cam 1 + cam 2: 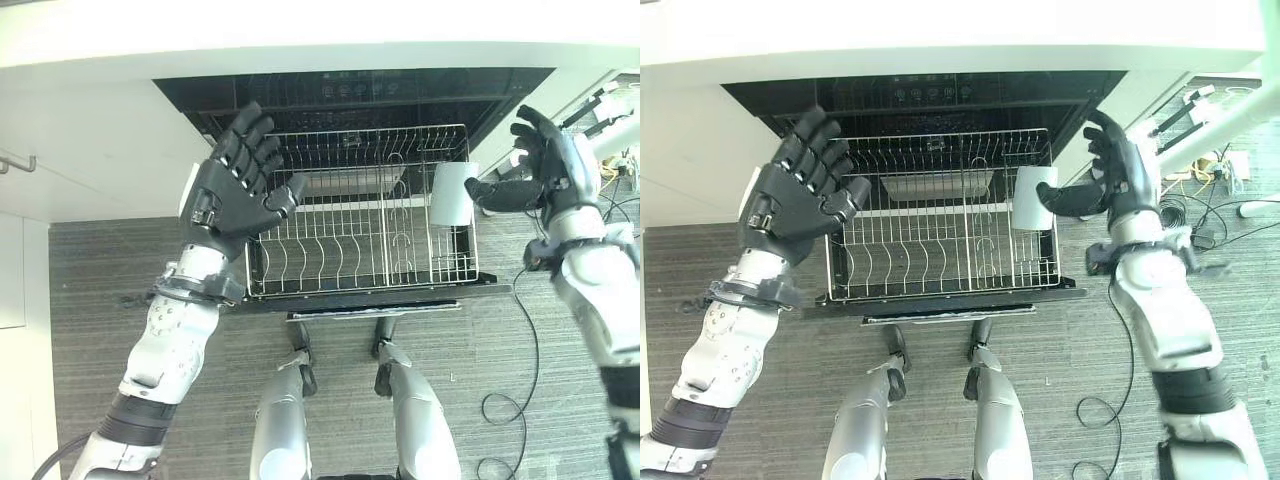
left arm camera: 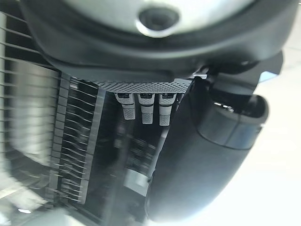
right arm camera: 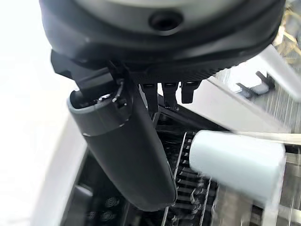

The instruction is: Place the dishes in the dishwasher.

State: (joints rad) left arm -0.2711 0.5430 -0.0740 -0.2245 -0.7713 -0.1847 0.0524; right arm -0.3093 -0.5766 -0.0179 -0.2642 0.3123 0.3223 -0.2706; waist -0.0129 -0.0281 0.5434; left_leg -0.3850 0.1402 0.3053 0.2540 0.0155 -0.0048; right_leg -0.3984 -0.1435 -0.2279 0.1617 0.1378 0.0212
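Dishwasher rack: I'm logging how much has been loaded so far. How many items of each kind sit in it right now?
Cups: 1, a white cup at the rack's right edge, beside the open right hand.
Plates: 0.
Bowls: 0.
Total: 1.
The left hand is open and holds nothing.

Rack (image 1: 360, 240) sits pulled out of the dishwasher (image 1: 350, 95), over the floor (image 1: 90, 290). Cup (image 1: 452, 193) stands in the rack's right side, at its right wall. Left hand (image 1: 235, 185) over the rack's left edge; right hand (image 1: 540, 165) just right of the cup.
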